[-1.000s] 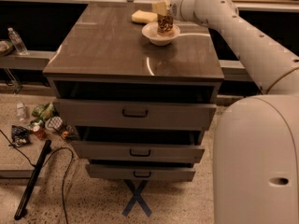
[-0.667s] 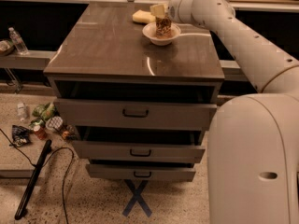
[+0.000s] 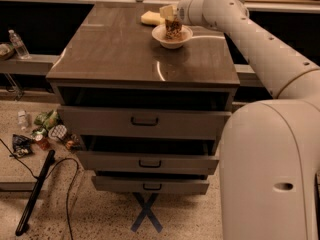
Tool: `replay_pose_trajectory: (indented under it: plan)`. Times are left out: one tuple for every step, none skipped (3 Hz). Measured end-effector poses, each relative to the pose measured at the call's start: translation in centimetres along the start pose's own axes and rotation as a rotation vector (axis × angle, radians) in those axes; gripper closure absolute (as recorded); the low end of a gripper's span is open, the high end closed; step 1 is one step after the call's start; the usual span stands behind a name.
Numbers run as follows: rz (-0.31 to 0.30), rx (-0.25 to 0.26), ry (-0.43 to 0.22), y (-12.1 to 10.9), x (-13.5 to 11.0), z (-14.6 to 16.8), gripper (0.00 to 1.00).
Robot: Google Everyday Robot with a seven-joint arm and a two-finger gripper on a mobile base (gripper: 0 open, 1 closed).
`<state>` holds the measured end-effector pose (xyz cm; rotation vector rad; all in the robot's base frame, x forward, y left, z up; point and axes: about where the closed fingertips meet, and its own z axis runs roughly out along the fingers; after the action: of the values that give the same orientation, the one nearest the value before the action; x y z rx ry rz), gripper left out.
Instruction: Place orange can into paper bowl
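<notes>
The paper bowl [image 3: 161, 36] is a small white bowl at the back of the cabinet top. The orange can [image 3: 173, 29] stands upright inside it, showing its patterned lower half. My gripper [image 3: 169, 14] reaches in from the right, sits over the top of the can and is opening. The can's silver top is hidden by the gripper.
A yellow sponge [image 3: 151, 18] lies just behind and left of the bowl. The brown cabinet top [image 3: 115, 49] has three partly open drawers below it. Floor litter [image 3: 45, 134], a water bottle [image 3: 19, 44] and a black cable [image 3: 35, 191] lie to the left.
The arm has shifted slightly. The can stays in the bowl with the gripper opening over it.
</notes>
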<state>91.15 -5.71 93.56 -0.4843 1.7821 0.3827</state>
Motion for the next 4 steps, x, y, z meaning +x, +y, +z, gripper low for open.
replay_pose_trajectory:
  plan:
    - [-0.018, -0.030, -0.029, 1.2, -1.6, -1.8, 0.12]
    - [-0.025, -0.001, -0.082, 1.3, -4.2, -6.1, 0.00]
    - [-0.033, 0.073, -0.110, 0.8, -6.0, -12.2, 0.00]
    - [-0.036, 0.121, -0.094, 1.7, -6.4, -18.8, 0.00]
